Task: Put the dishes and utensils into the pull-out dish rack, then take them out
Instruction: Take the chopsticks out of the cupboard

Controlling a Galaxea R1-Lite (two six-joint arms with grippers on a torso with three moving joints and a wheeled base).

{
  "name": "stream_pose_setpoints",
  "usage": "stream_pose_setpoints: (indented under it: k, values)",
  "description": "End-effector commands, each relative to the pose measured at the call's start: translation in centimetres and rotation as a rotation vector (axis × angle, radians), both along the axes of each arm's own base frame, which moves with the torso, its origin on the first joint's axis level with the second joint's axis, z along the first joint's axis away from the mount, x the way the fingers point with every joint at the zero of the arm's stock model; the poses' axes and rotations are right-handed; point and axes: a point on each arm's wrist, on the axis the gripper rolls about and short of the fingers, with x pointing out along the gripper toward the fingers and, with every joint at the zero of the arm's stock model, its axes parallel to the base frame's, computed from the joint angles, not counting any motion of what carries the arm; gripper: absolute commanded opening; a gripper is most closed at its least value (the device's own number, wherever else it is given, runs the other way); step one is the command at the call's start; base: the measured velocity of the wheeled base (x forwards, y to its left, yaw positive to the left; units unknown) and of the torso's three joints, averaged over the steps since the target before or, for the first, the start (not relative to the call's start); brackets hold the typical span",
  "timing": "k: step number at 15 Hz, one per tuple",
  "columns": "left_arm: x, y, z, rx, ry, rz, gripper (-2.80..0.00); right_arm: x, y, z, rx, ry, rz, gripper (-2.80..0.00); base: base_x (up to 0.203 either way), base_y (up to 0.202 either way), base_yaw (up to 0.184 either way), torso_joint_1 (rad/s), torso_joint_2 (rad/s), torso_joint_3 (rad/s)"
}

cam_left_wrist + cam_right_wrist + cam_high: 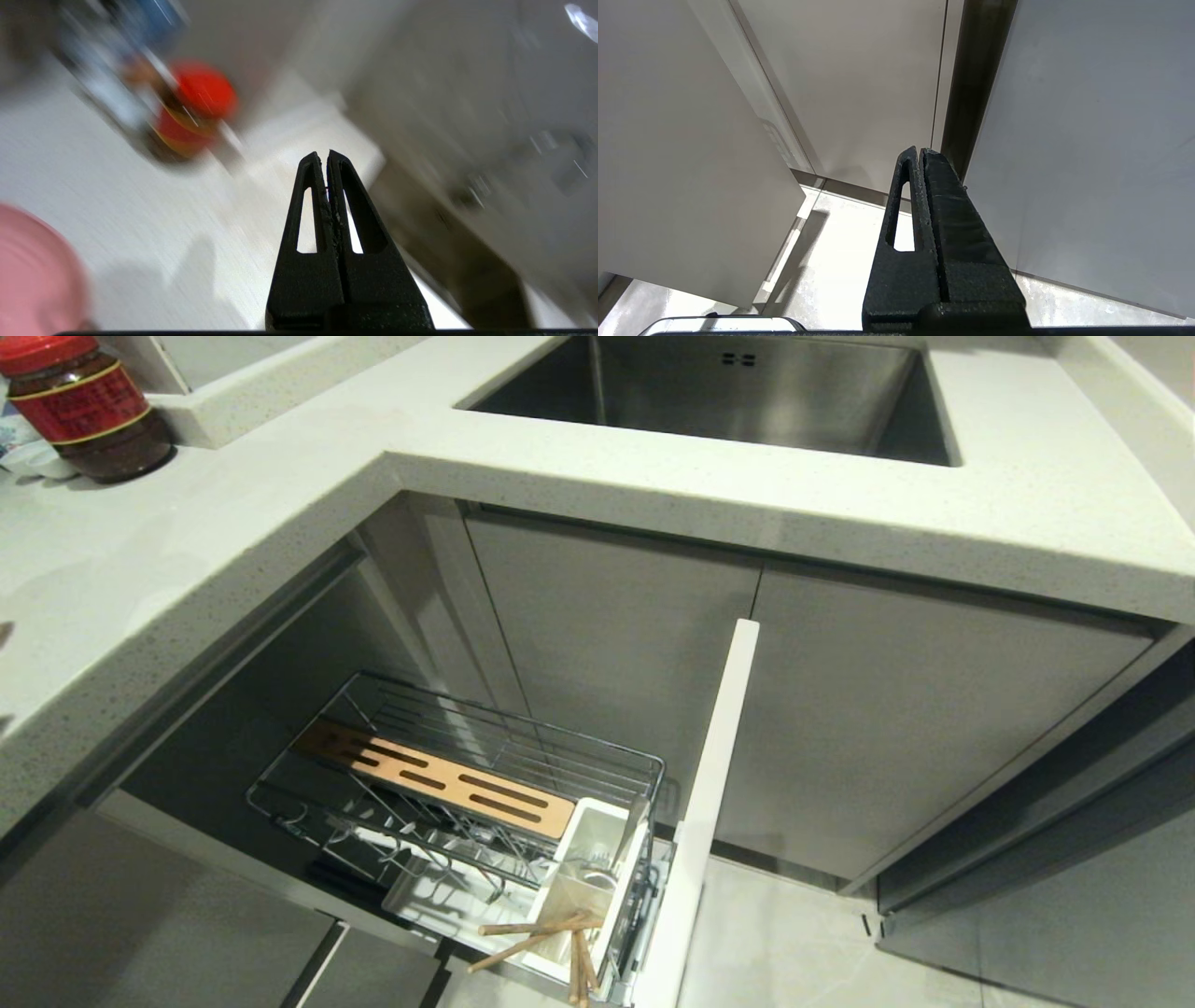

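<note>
The pull-out dish rack [485, 793] is being seen drawn out below the speckled countertop [187, 551], fixed to its white cabinet front [705, 803], which is standing edge-on between the rack and the grey cabinet doors [887, 709]. A slotted wooden strip [439, 777] is lying across the wire basket, and the white utensil holder [597, 868] is sitting at the end nearest the cabinet front. The chopsticks [546, 943] are being held in that holder, their ends splaying outward over its rim. No plate, bowl or fork is being shown in the rack in the head view.

The steel sink [738, 392] is set into the countertop behind the rack. A red-lidded jar [84, 406] is standing on the counter at the far left.

Neither arm is being shown in the head view. In the left wrist view, the left gripper [323, 156] is being held over the counter with its fingers pressed together and nothing between them; the view is blurred. The pink plate [32, 275] is lying on the counter close by, and the red-lidded jar is further off.

The right gripper [920, 151] is parked low beside the cabinet doors, above the floor [840, 261], its fingers closed and empty.
</note>
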Motion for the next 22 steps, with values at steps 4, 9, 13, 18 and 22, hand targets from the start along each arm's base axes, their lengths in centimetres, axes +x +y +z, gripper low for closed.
stream_pose_setpoints:
  k: [4, 9, 13, 18, 22]
  values:
    - [4.0, -4.8, -4.9, 0.07, 0.488, -0.403, -2.8, 0.2, 0.0, -0.7, 0.0, 0.026, 0.0, -2.8, 0.0, 0.0, 0.0, 0.0, 0.0, 0.0]
    - [7.1, -9.1, -10.2, 0.235, 0.956, -0.539, -2.8, 0.2, 0.0, -0.7, 0.0, 0.027, 0.0, -2.8, 0.0, 0.0, 0.0, 0.0, 0.0, 0.0]
    - [8.5, -11.5, -13.5, 0.322, 1.237, -0.628, -2.8, 0.2, 0.0, -0.7, 0.0, 0.026, -0.001, -2.8, 0.0, 0.0, 0.0, 0.0, 0.0, 0.0]
    - [11.3, -13.8, -17.6, 0.357, 1.522, -0.701, -2.8, 0.2, 0.0, -0.7, 0.0, 0.026, 0.0, -2.8, 0.0, 0.0, 0.0, 0.0, 0.0, 0.0]
    - [13.9, -15.0, -21.2, 0.382, 1.712, -0.813, -2.8, 0.2, 0.0, -0.7, 0.0, 0.027, 0.0, -2.8, 0.0, 0.0, 0.0, 0.0, 0.0, 0.0]
